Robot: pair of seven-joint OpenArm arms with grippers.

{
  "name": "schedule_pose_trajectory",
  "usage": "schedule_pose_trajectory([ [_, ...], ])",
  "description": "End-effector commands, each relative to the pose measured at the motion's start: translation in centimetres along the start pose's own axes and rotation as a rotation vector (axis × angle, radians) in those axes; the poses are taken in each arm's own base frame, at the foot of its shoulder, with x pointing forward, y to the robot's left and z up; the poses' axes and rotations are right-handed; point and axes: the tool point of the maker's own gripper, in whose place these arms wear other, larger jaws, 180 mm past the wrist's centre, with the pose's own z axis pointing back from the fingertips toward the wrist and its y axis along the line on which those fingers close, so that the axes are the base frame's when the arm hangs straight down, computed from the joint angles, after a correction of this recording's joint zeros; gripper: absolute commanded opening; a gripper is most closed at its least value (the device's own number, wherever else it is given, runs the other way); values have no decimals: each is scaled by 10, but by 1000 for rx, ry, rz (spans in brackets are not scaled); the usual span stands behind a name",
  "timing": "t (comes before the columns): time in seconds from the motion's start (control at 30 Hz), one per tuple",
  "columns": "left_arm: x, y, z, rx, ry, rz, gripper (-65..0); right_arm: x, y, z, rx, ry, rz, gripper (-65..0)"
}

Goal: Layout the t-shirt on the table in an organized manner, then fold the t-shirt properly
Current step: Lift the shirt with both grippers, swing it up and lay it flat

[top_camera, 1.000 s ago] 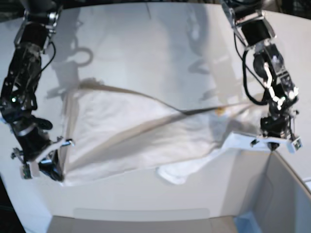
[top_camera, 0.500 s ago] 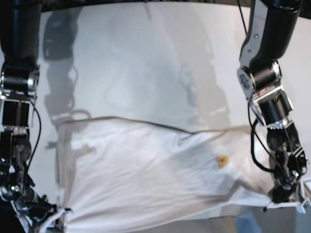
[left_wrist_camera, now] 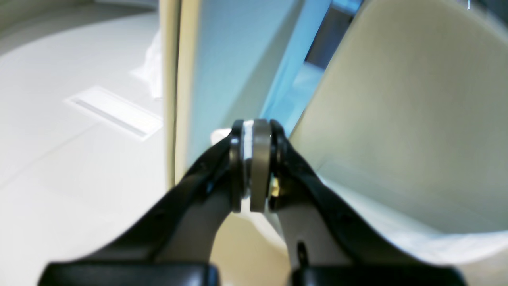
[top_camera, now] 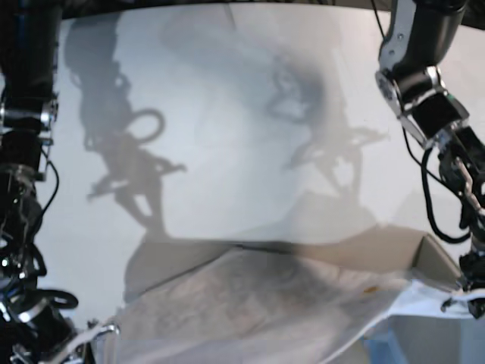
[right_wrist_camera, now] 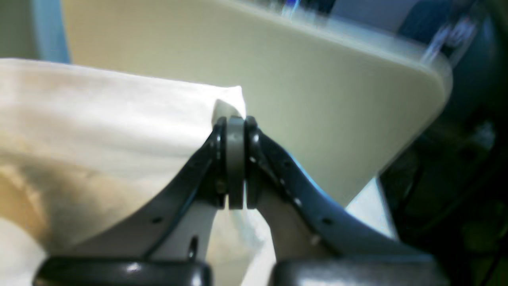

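The layout step is in hand: the t-shirt (top_camera: 258, 311) is held stretched between the two arms near the bottom of the base view, lifted high over the near part of the tabletop (top_camera: 227, 114), with its far edge running across the frame. The right end effector (right_wrist_camera: 235, 163) is clamped shut on a corner of white cloth, as the right wrist view shows. The left end effector (left_wrist_camera: 256, 167) has its pads pressed together; a small bit of white shows just behind them, but whether cloth is pinched there cannot be confirmed from that view. The next move appears to call for lowering both corners evenly onto the tabletop, keeping tension so the cloth lands flat, before any fold is begun. The printed side of the t-shirt is not visible; only a small orange spot shows near the left arm. Both end effectors are cut off at the base view's lower corners, and both wrist views are blurred.
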Motion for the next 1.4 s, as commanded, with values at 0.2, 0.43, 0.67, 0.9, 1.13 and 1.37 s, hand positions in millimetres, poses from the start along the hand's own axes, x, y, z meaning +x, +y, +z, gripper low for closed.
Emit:
schedule_pose_trajectory([
  [0.2,-93,20,66,18,138,-131,-650,-82,35,69,11,103,-40,-650],
  [0.43,-173,63,111,116,305,-113,-650,-181,100,143,75,345,-178,-650],
  [0.67,-214,88,146,163,443,-155,-650,-248,115,206,12,587,-312,-650],
  [0.9,-250,116,190,222,579,-186,-650,-273,113,257,-54,730,-412,-650],
  [1.13,-271,154,226,324,715,-192,-650,-289,85,282,-135,794,-436,-650],
  [1.37,-273,170,239,376,760,-187,-650,-309,112,307,-93,908,-483,-650],
])
